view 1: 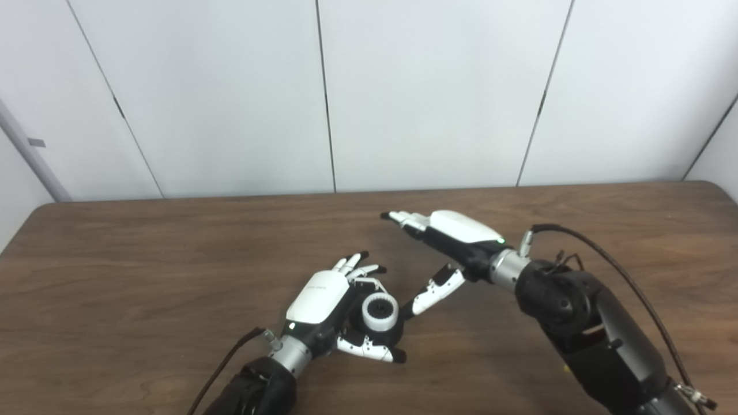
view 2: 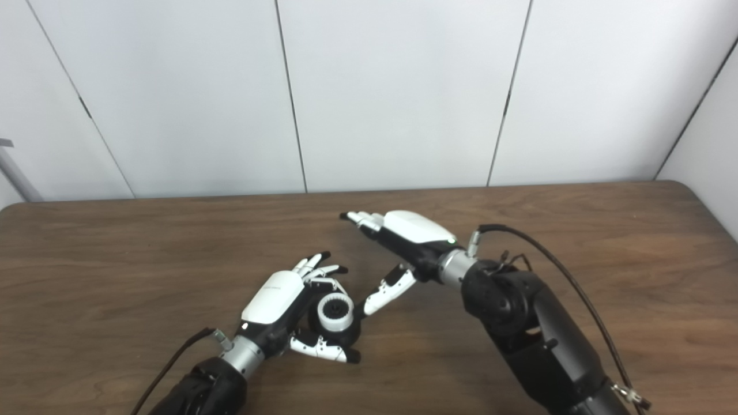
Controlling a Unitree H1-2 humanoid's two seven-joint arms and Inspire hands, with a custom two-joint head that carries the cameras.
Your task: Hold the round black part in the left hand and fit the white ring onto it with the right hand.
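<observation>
Left hand cups the round black part, white ring seated on top; right hand, fingers spread and empty, hovers just beside it.

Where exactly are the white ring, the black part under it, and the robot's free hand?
white ring (view 1: 380, 310): left eye view, on its top rim.
round black part (view 1: 396, 334): left eye view, on its lower right edge.
right hand (view 1: 447, 233): left eye view, on the hand's back.

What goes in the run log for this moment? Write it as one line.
left hand: shut on round black part | white ring: on part | right hand: open, apart
</observation>
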